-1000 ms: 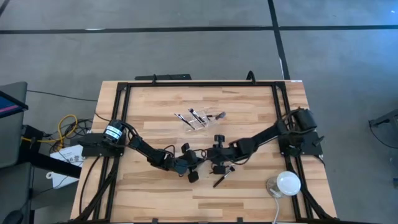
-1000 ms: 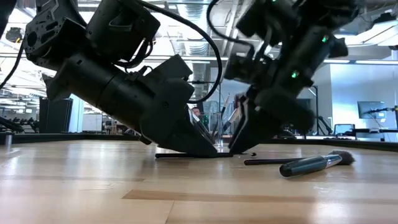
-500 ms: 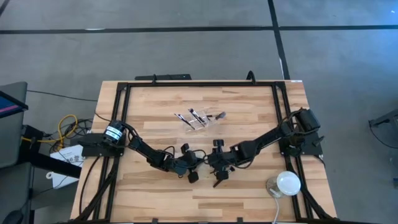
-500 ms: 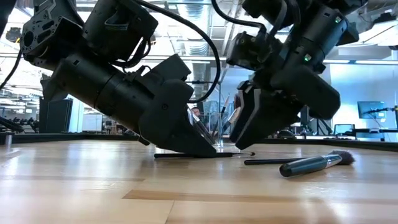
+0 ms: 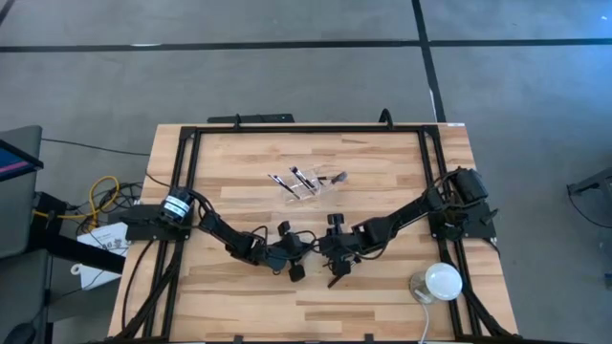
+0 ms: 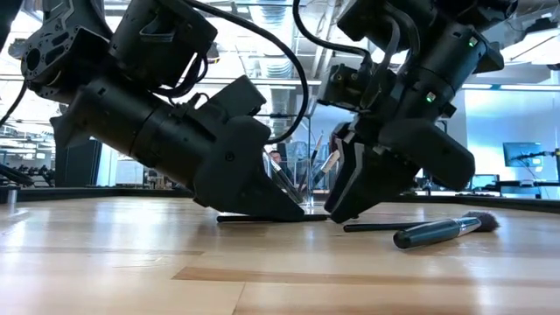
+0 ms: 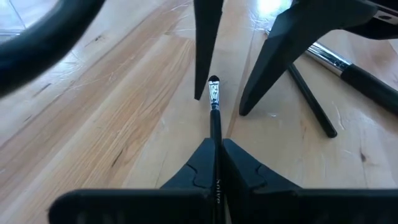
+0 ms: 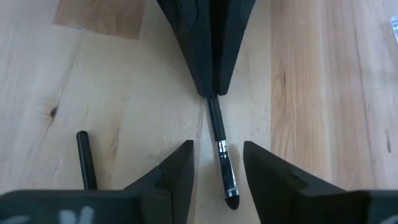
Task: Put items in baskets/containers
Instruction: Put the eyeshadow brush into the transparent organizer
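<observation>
Left end effector (image 7: 216,163) clamped, right (image 8: 217,163) spread.

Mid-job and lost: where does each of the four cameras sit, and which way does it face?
High: overhead, straight down; whole table, both arms, clear container.
Low: table height, facing the room; both claws down, thick brush lying right.
Left wrist: past the shut left claw holding a thin brush, facing the right claw's fingers.
Right wrist: past the open right claw straddling it.
Both wrist views share that brush.

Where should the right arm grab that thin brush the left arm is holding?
Probably at the silver collar near the tip of the thin brush. It lies flat, its handle pinched in the left end effector, so the open right end effector should drop from above, straddling it.
</observation>
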Robot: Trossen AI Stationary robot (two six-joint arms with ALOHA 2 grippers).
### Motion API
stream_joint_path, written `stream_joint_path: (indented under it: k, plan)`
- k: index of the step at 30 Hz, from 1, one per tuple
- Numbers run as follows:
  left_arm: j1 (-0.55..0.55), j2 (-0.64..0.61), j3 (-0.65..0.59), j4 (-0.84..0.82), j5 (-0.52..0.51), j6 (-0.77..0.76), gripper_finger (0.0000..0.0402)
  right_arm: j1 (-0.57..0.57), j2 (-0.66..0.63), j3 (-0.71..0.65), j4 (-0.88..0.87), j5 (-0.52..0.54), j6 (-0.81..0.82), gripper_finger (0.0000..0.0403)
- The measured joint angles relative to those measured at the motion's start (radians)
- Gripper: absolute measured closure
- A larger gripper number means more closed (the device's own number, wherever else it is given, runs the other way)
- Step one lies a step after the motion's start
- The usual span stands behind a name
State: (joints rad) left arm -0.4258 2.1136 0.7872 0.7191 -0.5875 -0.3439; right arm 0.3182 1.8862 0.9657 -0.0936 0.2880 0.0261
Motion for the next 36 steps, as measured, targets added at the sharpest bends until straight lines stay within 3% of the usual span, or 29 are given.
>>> stream_joint_path:
  k: [10, 15, 36]
  plan:
    - [-0.022, -0.056, -0.004, -0.027, -0.023, 0.065, 0.0388, -0.031, -0.001, 0.001, -0.028, -0.052, 0.035, 0.034]
    - [-0.024, -0.116, 0.0, -0.028, -0.03, 0.085, 0.0389, -0.038, -0.001, 0.0, -0.014, -0.059, 0.034, 0.0344]
    - [-0.021, -0.105, 0.0, -0.06, -0.033, 0.074, 0.0388, -0.03, 0.001, -0.003, 0.024, -0.047, 0.017, 0.0344]
